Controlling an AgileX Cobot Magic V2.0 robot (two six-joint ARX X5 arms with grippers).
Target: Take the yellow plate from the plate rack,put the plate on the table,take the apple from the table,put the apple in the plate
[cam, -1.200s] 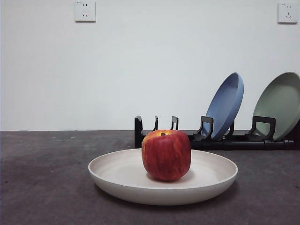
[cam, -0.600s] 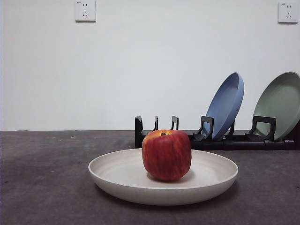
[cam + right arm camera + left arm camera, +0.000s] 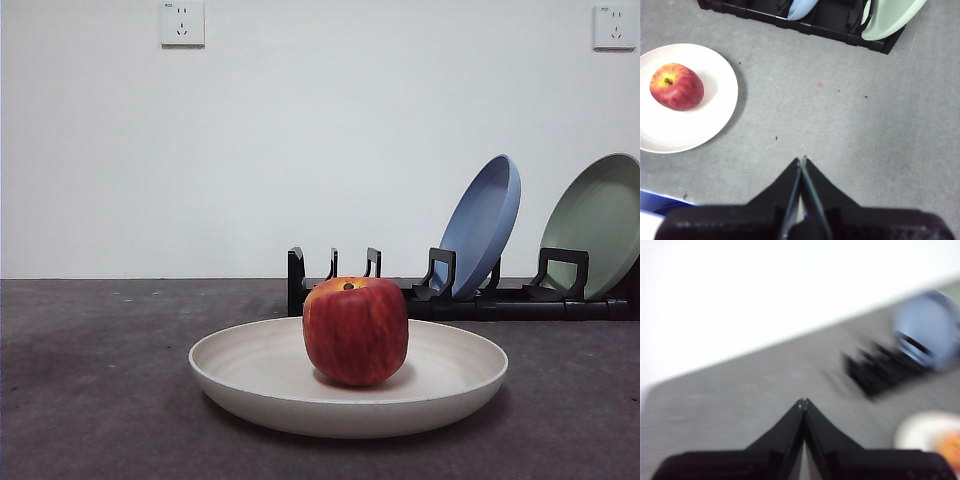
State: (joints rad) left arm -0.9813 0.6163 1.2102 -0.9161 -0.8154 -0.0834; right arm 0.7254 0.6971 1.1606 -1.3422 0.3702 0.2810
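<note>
Well, you've got the apple (image 3: 355, 331) sitting upright in the yellow plate (image 3: 260, 385), a little off the plate's middle in the right wrist view, and the plate lies flat on the worktop (image 3: 90, 400), in front of the plate rack (image 3: 520, 300). From how things lie, the task looks done. The apple's stem points up with a slight lean, so its axis runs close to vertical; the plate has no long axis, being round, and its open face looks straight up. If you ever need to lift that apple again, judge it firm, smooth and a bit slick, with some weight to it, so take it across its widest belly, not near the stem. The plate looks stiff and light; its raised rim is the place to pinch. The blue plate (image 3: 485, 225) and the pale green plate (image 3: 598, 225) lean in the rack's slots, well apart from the apple. The left claw (image 3: 803, 402) is clenched and empty, up over bare worktop in a blurred picture; the right claw (image 3: 801, 160) is clenched and empty too, beside the plate but clear of it.
</note>
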